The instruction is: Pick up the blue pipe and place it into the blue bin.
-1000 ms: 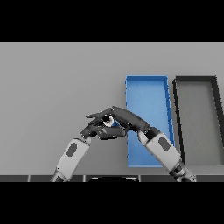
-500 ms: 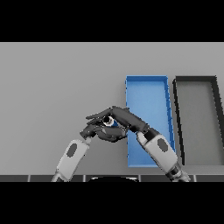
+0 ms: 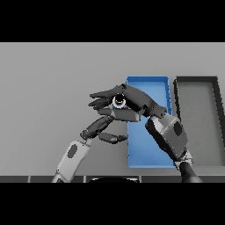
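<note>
Since a second ago your right hand, seemingly curled round the blue pipe, has lifted slightly, not yet over the blue bin; left hand loosely open.

The grey table is showing a flat, matt surface, smooth and free of grain or sheen. The blue bin is looking like smooth matt plastic, its walls reading as a darker blue than its floor. The dark bin beside it is presenting the same smooth, dull finish in charcoal. The right hand is appearing as dark, smooth hard material with a faint satin highlight along the fingers; the left hand is looking alike. The pipe is showing only a pale, smooth ring end with a dark bore; its material is not telling.
</note>
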Available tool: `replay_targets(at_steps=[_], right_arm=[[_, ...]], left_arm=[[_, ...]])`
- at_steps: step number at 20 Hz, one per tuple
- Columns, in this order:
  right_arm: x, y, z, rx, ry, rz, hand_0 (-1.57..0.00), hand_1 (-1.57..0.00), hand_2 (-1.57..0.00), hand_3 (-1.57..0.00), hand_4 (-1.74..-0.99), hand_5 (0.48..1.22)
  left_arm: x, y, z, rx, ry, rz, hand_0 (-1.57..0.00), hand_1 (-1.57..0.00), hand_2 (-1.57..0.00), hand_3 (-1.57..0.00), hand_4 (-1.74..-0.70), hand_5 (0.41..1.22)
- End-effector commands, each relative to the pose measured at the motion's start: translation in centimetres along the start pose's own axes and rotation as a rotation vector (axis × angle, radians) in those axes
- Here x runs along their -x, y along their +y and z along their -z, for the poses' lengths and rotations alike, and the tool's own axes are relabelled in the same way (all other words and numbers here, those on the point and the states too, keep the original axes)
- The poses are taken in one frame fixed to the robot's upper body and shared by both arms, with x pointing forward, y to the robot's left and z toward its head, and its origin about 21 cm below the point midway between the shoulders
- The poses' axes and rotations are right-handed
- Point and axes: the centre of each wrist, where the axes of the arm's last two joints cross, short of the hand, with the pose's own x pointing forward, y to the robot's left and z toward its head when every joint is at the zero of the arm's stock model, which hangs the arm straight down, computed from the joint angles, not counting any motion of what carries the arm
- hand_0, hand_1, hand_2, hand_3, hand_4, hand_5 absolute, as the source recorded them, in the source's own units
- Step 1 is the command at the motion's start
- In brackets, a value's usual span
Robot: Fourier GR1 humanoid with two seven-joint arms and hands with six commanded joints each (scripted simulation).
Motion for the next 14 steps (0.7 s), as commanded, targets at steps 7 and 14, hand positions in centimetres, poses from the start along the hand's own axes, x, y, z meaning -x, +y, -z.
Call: replay_targets(at_steps=[7, 14], right_arm=[[-5.2, -7.2, 0.2, 0.328, -0.037, -0.11, -1.57, -1.57, -1.57, -1.57, -1.741, 1.221], [-1.6, -12.9, -5.5, 0.581, 0.143, -0.11, -1.57, -1.57, -1.57, -1.57, -1.741, 1.221]], left_arm=[[-0.3, 0.4, -0.1, -0.002, 0.031, 0.009, 0.0, 0.0, 0.0, 0.0, -0.89, 0.425], [-0.2, 0.2, -0.5, 0.002, 0.008, 0.042, 0.0, 0.0, 0.0, 0.0, -0.87, 0.415]])
